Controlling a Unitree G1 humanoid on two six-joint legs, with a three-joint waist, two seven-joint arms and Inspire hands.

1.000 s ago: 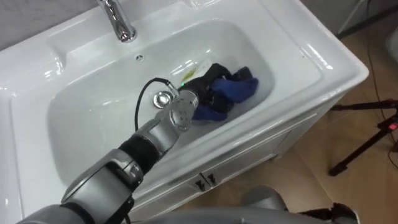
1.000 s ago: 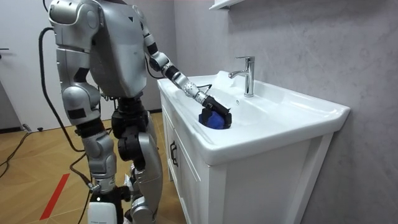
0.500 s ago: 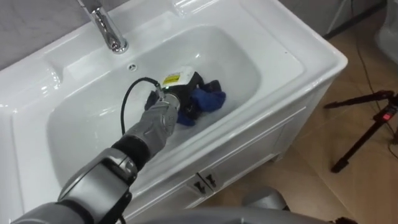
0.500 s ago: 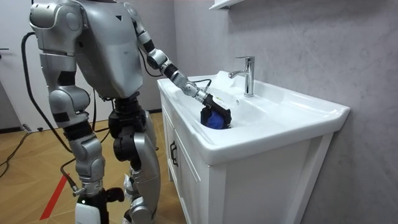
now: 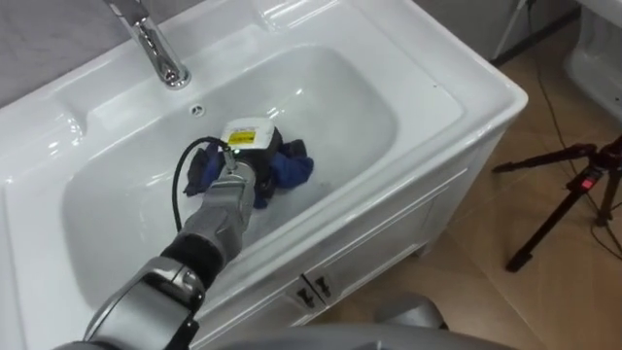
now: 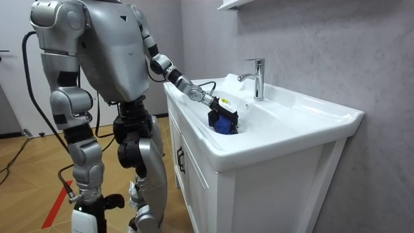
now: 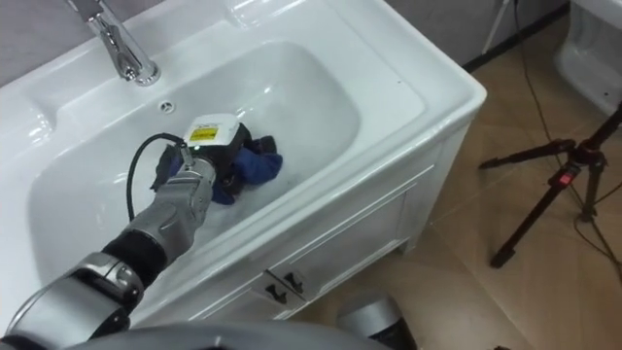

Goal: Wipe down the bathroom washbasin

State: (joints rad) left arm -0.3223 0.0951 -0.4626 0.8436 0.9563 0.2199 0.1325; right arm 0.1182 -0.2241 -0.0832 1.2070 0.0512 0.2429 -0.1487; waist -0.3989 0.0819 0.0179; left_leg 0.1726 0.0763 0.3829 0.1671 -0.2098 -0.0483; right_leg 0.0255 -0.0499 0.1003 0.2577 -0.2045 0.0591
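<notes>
1. Left eye view: the left hand (image 5: pixel 249 171) presses the blue cloth (image 5: pixel 292 171) onto the basin (image 5: pixel 355 97) floor, probably to rub it. I cannot tell how its fingers are.
2. Room view: the robot stands before the basin and reaches its arm in.
3. Right eye view: the cloth lies mid-basin, apart from the tap (image 7: pixel 119 49).

You see your left robot hand (image 7: pixel 209 165) down inside the white basin (image 7: pixel 311 87), resting on a blue cloth (image 7: pixel 260 168) near the middle of the bowl. The faucet (image 7: pixel 115 44) stands at the far rim. A black tripod (image 7: pixel 544 185) is on the wooden floor (image 7: pixel 486 301), to the right.
</notes>
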